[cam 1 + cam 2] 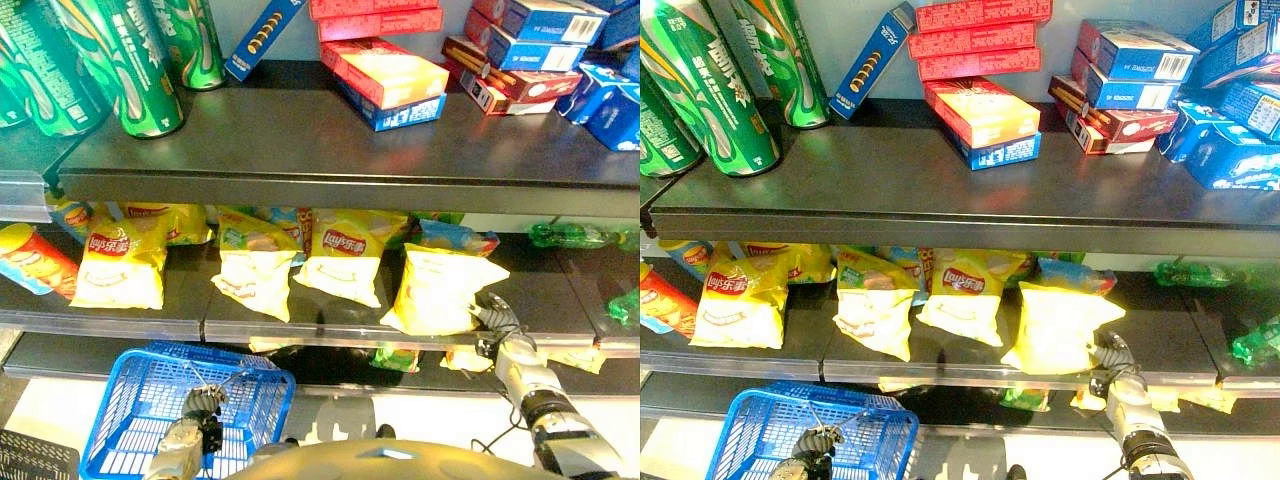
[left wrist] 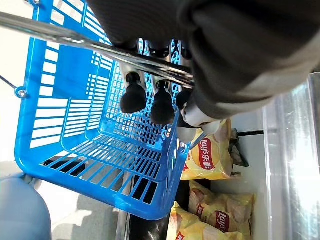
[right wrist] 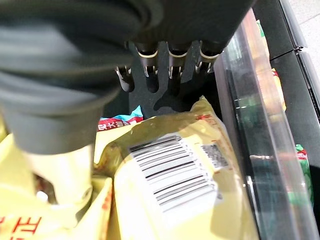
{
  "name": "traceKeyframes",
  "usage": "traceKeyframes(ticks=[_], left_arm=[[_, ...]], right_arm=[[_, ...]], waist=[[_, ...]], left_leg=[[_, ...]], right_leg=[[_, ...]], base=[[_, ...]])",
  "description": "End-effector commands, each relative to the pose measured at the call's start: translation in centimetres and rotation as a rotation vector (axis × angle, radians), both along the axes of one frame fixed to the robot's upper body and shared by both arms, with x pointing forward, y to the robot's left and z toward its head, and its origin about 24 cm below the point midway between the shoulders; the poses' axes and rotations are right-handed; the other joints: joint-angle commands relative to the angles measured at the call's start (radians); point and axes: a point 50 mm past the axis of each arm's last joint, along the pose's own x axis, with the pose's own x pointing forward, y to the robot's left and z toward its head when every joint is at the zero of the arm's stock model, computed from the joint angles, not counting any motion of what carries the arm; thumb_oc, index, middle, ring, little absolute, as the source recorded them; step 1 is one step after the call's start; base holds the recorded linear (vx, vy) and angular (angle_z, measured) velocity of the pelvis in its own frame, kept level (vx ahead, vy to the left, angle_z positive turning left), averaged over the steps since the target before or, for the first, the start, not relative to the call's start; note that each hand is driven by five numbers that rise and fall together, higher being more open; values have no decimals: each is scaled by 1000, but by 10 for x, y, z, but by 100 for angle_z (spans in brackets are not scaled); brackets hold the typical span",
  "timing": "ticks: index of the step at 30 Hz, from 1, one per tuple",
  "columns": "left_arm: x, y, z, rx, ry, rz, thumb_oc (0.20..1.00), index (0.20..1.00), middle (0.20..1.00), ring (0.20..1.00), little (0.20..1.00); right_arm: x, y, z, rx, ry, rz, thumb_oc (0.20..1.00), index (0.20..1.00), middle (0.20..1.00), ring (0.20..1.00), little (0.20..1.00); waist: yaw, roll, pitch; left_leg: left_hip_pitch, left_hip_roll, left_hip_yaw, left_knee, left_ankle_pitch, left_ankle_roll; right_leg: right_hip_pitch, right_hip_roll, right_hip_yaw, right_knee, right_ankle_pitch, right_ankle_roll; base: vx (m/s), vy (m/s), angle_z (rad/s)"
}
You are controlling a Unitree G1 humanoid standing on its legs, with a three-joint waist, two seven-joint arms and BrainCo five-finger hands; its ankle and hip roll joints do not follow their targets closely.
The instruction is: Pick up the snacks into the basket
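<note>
Left robot hand (image 1: 192,425) sits at the bottom left of the frame, fingers curled round the wire handle (image 2: 100,47) of the blue basket (image 1: 125,420); in the left wrist view I see dark fingertips (image 2: 133,97) hooked under that handle, basket hanging below them

Right robot hand (image 1: 500,325) is at lower right, up at the front edge of the middle shelf (image 1: 120,320), right beside the rightmost yellow chip bag (image 1: 435,290). In the right wrist view the fingers (image 3: 172,65) run out fairly straight over the bag's back side (image 3: 175,190), barcode facing the camera; nothing pinched, I read it as spread, and I can't tell if it touches the bag

Snacks are on the shelf: more yellow chip bags (image 1: 255,270) in a row across the centre, a red chip tube (image 1: 35,262) at far left. I see nothing inside the basket

Top shelf (image 1: 300,140): green cans (image 1: 140,60) upper left, red and blue boxes (image 1: 385,70) centre to upper right
</note>
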Motion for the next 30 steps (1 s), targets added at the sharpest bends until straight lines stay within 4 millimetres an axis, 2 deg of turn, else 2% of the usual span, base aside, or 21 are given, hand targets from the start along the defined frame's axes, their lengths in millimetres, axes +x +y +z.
traceKeyframes(ticks=[1,11,24,30], left_arm=[[37,-7,19,-22,-150,-55,200,200,200,200,200],[37,-9,21,-62,-170,-74,200,200,200,200,200],[43,-11,24,-83,-195,-96,200,200,200,200,200],[44,-11,26,-88,-204,-113,200,200,200,200,200]], right_arm=[[27,8,13,13,-39,40,1000,1000,1000,1000,1000],[42,15,30,138,-144,158,1000,1000,1000,1000,1000],[55,23,52,150,-220,320,1000,1000,1000,1000,1000],[57,20,65,145,-253,385,1000,1000,1000,1000,1000]], waist=[[36,-32,-9],[46,-41,-3],[47,-49,-2],[46,-54,-6]], left_leg=[[-53,-15,34,6,2,12],[-54,-15,35,6,5,10],[-53,-14,37,6,6,9],[-50,-14,36,6,4,9]], right_leg=[[27,-53,89,6,-73,89],[27,-52,86,6,-71,88],[29,-51,84,6,-70,88],[31,-53,84,6,-70,89]], base=[[0,0,0],[0,0,0],[0,0,0],[0,0,0]])
